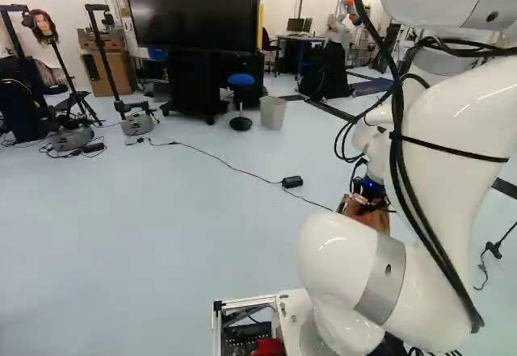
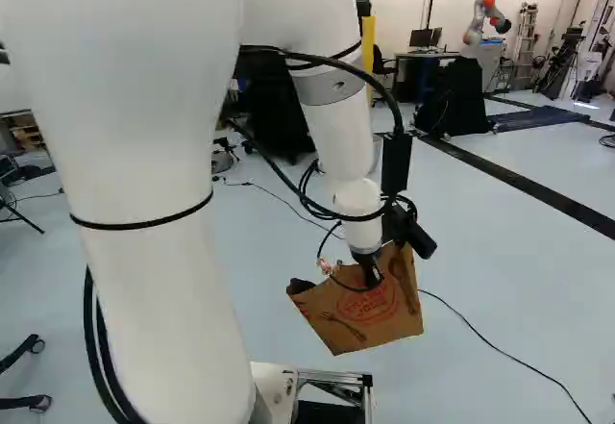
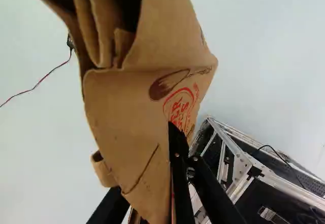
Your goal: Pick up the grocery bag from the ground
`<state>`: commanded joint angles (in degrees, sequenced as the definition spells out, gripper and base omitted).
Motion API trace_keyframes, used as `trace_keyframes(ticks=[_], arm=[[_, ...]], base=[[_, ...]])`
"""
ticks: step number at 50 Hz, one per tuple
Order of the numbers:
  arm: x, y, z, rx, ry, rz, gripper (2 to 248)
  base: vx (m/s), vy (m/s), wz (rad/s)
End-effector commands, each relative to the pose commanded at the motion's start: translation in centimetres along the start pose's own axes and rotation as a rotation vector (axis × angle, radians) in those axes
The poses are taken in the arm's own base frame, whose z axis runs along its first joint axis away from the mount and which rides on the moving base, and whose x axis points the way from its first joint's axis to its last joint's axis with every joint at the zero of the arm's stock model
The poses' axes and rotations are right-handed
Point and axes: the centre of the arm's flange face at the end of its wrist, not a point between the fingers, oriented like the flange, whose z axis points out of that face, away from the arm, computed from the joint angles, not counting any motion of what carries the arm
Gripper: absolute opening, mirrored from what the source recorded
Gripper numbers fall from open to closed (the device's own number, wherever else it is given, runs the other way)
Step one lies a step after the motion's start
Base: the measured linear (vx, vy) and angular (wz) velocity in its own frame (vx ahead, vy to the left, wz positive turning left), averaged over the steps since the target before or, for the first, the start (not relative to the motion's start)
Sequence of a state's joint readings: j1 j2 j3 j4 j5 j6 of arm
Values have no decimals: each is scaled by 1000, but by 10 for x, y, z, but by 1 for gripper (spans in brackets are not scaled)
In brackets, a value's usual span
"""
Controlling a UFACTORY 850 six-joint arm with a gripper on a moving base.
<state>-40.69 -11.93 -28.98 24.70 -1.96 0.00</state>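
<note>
The white arm (image 2: 154, 203) reaches ahead of the metal base frame (image 2: 336, 381), its gripper (image 2: 370, 268) closed on the grocery bag (image 2: 375, 316), with brown paper between the 2 black fingers (image 3: 180, 183). The bag is tilted, bears red and dark markings, and appears to hang above the pale floor (image 2: 461, 280). Farther off and to the left lies a black power adapter (image 1: 292, 182); at the far side stand a waste bin (image 1: 273, 112) and, left of it, a blue-seated stool (image 1: 241, 81).
</note>
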Motion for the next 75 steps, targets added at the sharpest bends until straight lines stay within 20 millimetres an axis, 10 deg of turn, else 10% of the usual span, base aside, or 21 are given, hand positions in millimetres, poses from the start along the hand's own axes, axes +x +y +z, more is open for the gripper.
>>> trace_keyframes(ticks=[75], arm=[[-105,-82,-60,273,497,-590,21]], base=[[0,0,0]])
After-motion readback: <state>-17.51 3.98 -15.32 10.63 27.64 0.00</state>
